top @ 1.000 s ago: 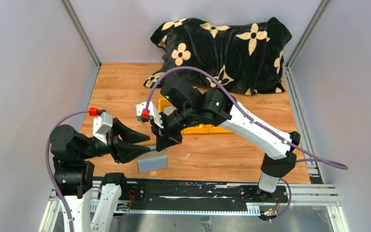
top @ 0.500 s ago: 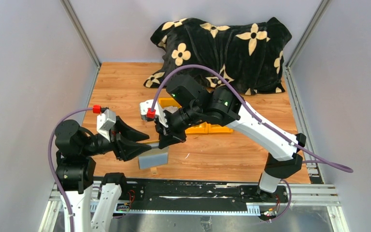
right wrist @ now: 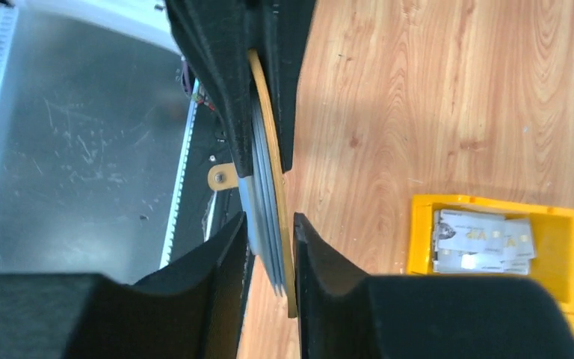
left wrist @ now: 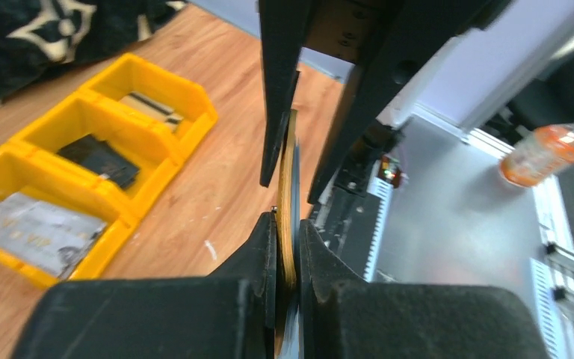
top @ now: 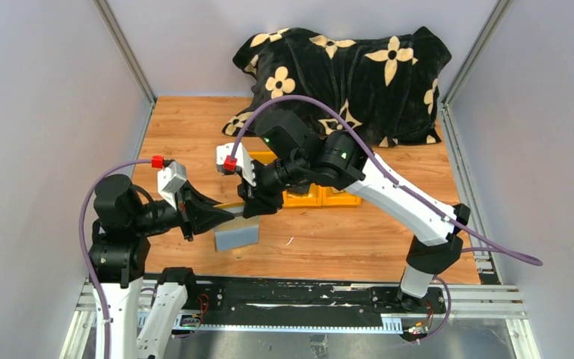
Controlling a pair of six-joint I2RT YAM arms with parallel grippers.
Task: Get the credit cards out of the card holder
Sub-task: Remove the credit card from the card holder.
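We found the card holder (left wrist: 290, 161) lifted clear of the wooden table (top: 344, 232), on the near side of the yellow three-compartment bin (left wrist: 131, 183), with an arm at either end of it. The left gripper (left wrist: 288, 224) was clamped tight on one edge, its fingers pressed flat against the mustard leaf. The right gripper (right wrist: 269, 221) straddled the opposite edge with its jaws a little apart. The left wrist view showed a thin gap beside one finger, so we judged that it was not pinching.

Grey layers lay stacked against the yellow leaf, but we could not tell whether they were bare sleeves or sleeves with cards inside. In the bin, an end compartment held several silver-grey credit cards (left wrist: 34, 232) and the middle one a dark flat item (left wrist: 101, 161).

We took the step in hand to be another extraction: the left side steadying the wallet while the right lined up for a fresh pinch. The next move called for the right fingers to close on one card's exposed edge only, not the whole leaf. It would then draw the card straight out along the sleeve's mouth against a firm left hold, and carry it across to the bin.
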